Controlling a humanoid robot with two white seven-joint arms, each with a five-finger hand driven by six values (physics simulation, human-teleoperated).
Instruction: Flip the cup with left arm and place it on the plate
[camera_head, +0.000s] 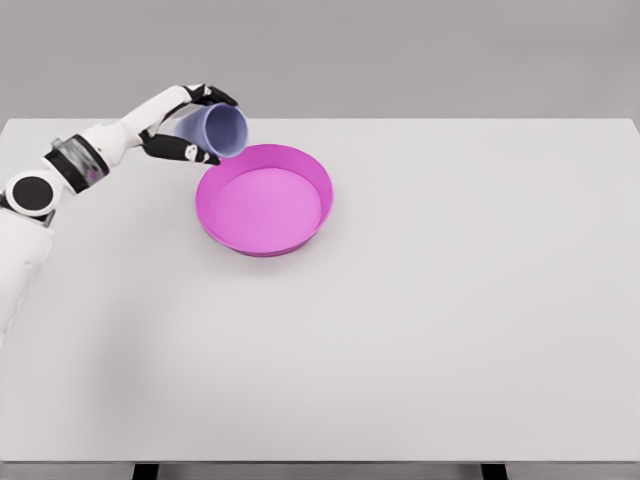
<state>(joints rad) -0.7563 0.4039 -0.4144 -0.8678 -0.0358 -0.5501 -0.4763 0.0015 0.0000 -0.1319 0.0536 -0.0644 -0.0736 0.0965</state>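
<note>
A pale blue-lilac cup (222, 129) is held in the air, tilted on its side with its open mouth facing right and toward the camera. My left hand (196, 124) is shut on it, fingers above and thumb below. The cup hangs just above the far left rim of a magenta plate (312, 175), a round shallow dish lying flat left of the table's middle. The left arm comes in from the picture's left edge. The right arm does not show.
The white table (450, 300) spans the whole view, its front edge at the bottom and back edge near the grey wall. Nothing else stands on it.
</note>
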